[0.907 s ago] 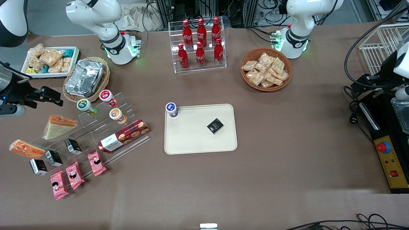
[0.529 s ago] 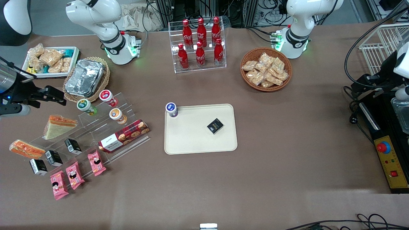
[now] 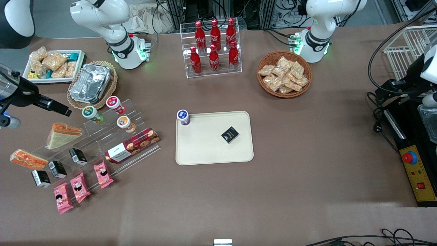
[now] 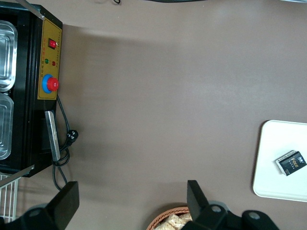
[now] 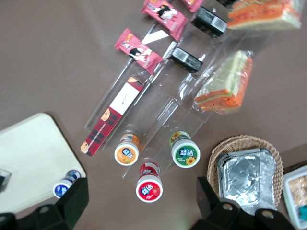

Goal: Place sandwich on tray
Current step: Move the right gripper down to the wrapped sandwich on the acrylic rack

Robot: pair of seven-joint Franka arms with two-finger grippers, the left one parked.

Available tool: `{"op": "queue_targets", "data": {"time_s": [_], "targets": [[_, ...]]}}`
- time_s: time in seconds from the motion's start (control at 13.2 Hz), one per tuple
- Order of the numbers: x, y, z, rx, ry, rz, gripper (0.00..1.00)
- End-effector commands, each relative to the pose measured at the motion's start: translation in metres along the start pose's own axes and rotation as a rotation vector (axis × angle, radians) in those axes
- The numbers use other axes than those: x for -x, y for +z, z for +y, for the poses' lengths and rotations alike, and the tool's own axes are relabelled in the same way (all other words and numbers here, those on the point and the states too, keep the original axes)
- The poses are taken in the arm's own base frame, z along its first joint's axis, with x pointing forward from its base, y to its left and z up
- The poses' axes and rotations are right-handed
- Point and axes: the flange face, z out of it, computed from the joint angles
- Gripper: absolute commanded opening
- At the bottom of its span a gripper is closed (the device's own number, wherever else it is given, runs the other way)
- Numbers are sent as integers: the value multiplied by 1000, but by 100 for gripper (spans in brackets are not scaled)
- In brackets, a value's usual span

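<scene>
The sandwich [image 3: 29, 159] [image 5: 264, 12], a narrow clear-wrapped strip with an orange filling, lies on the left end of the clear stepped stand. The cream tray [image 3: 205, 150] [image 5: 29, 158] [image 4: 283, 143] lies mid-table and carries a blue-lidded cup [image 3: 183, 117] and a small black pack [image 3: 229, 134]. My gripper [image 3: 66, 111] [image 5: 141, 184] hangs open and empty above the table. It is farther from the front camera than the sandwich, over the red-lidded cup [image 5: 149, 188].
A wedge sandwich [image 3: 63, 135] leans on the clear stand [image 3: 102, 140] between gripper and sandwich. The stand also holds cups, a cookie box [image 3: 132, 145], black packs and pink packs. A foil container [image 3: 90, 83] in a wicker basket and a white snack bin [image 3: 53, 65] stand nearby.
My gripper has shifted slightly toward the stepped stand and its wrist has turned. Its fingers stay open. Nothing on the table has moved.
</scene>
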Motion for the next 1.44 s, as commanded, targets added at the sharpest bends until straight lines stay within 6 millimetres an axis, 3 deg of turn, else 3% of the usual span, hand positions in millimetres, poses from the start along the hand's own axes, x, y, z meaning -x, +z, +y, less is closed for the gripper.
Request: {"op": "queue_targets", "data": {"time_s": [0.0,0.3,0.45,0.68,0.91,1.36], "targets": [[-17,-5,35,-71,115,-41,100],[-28,8,47,94,288,16,100],[-34,19,43,110,412,16,100],[-52,36,54,124,559,8,100],[-77,36,92,83,735,75,100],[-122,57,147,28,1133,178,100]]}}
